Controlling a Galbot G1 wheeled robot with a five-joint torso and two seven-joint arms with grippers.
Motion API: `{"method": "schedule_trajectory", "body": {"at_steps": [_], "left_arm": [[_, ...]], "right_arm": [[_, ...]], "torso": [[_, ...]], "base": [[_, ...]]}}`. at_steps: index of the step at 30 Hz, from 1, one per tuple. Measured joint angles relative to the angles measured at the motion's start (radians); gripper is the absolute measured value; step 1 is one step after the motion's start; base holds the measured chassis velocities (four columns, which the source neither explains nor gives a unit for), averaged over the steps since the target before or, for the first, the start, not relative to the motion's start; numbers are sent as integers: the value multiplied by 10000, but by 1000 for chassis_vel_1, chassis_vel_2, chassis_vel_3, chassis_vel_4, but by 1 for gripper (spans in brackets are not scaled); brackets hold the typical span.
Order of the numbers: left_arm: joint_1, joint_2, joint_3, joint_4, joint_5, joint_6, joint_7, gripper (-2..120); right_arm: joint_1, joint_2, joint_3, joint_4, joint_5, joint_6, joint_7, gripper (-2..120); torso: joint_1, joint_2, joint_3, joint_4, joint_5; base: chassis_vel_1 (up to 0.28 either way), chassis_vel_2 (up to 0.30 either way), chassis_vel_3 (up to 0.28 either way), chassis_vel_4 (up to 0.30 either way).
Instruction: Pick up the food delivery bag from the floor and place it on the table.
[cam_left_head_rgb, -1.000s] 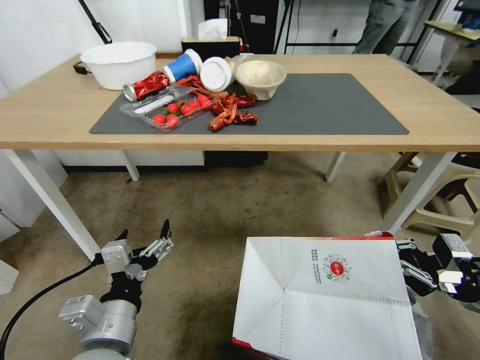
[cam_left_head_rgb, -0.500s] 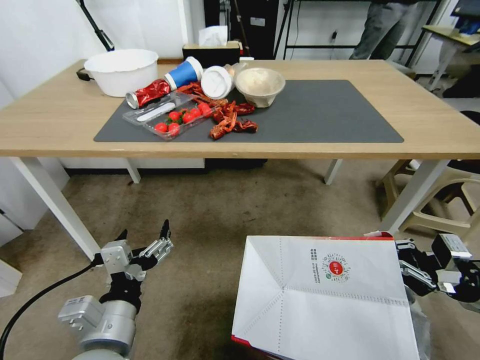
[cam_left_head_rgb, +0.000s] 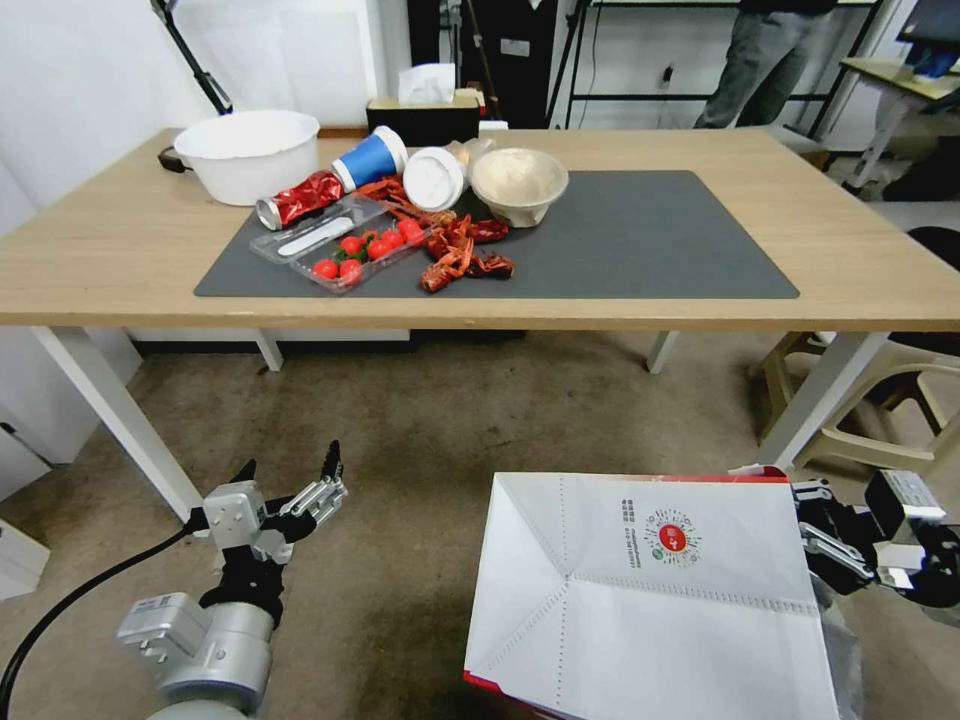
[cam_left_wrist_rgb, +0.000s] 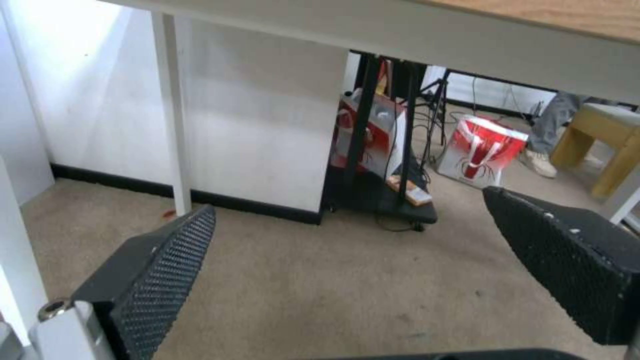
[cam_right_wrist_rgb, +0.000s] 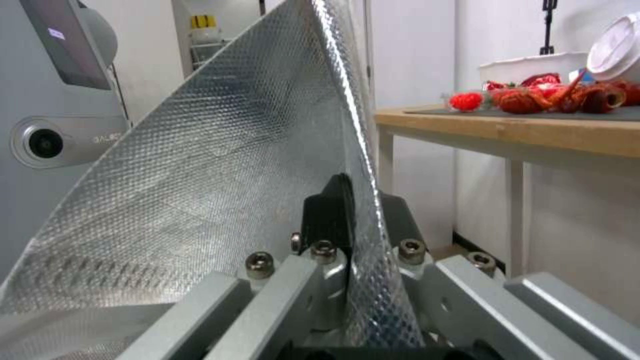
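A: What is spreading across the upper part of the head view?

B: The desk (cam_left_head_rgb: 120, 250), a long light-wood top on white legs, is carrying a dark grey mat (cam_left_head_rgb: 640, 235). Litter is crowding the mat's left end: a white basin (cam_left_head_rgb: 247, 153) on the bare wood just behind it, a blue cup (cam_left_head_rgb: 368, 158) on its side, a beige bowl (cam_left_head_rgb: 518, 184), a clear tray of cherry tomatoes (cam_left_head_rgb: 345, 240) and red crayfish shells (cam_left_head_rgb: 460, 245).

A: And below it?

B: The floor (cam_left_head_rgb: 480, 420), worn beige-brown carpet with dark stains, is running under the desk and toward the robot.

A: Where is the food delivery bag?

B: The food delivery bag (cam_left_head_rgb: 650, 600) is hanging tipped above the carpet at lower right, in front of the desk and not on it, its white panel with the small round red logo facing up and a red edge showing along its far side.

A: What is gripping it?

B: The right tool (cam_left_head_rgb: 815, 540) is clenching the bag's right edge; in the right wrist view its fingers (cam_right_wrist_rgb: 333, 210) are pinching the silver foil lining between them.

A: And the other arm?

B: The left tool (cam_left_head_rgb: 290, 480) is hovering over the carpet at lower left, well apart from the bag, fingers spread and holding nothing
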Motion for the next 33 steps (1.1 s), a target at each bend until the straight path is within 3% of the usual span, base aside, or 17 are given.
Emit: {"method": "schedule_trajectory", "body": {"at_steps": [11,19,33], "left_arm": [[0,2,3,-6,10,-18,48,100],[17,16,12,-30,10,-40,29,100],[52,45,7,-50,24,-55,25,100]], "right_arm": [[-116,1,105,62,-5,17,-12,0],[-224,66,137,127,-36,31,-23,0],[-268,93,162,164,-36,43,-32,0]], "torso": [[189,513,323,0,0],[421,1100,679,0,0],[631,1638,1002,0,0]], "base": [[0,0,0,0],[0,0,0,0],[0,0,0,0]]}}
